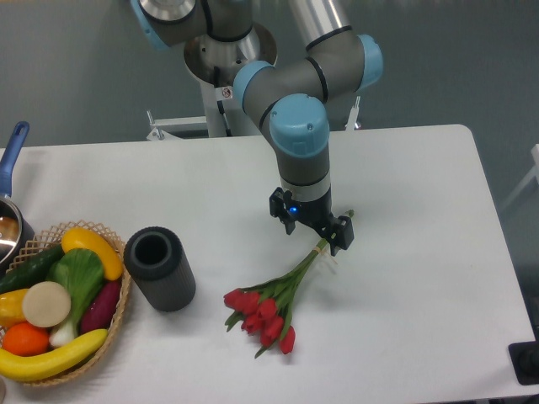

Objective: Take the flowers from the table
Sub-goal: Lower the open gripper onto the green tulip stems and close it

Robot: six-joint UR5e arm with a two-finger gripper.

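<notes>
From the fixed camera, my gripper (313,225) hangs low over the table (421,185), pointing straight down, with its two dark fingers spread apart along a line running from upper left to lower right. The jaws look moderately wide, and nothing is held between them. The flowers (268,308) lie flat on the white surface just in front of and below my tool. Their red buds are bunched at the lower left, and the thin green stems run diagonally up to the right. The stem ends reach my right-hand finger (339,233), passing just beside or under it; I cannot tell whether they touch. The buds themselves are clear of my fingers. To the left stands a dark cylindrical cup (160,268), upright and open at the top. Further left is a wicker basket (118,324) of fruit and vegetables.
</notes>
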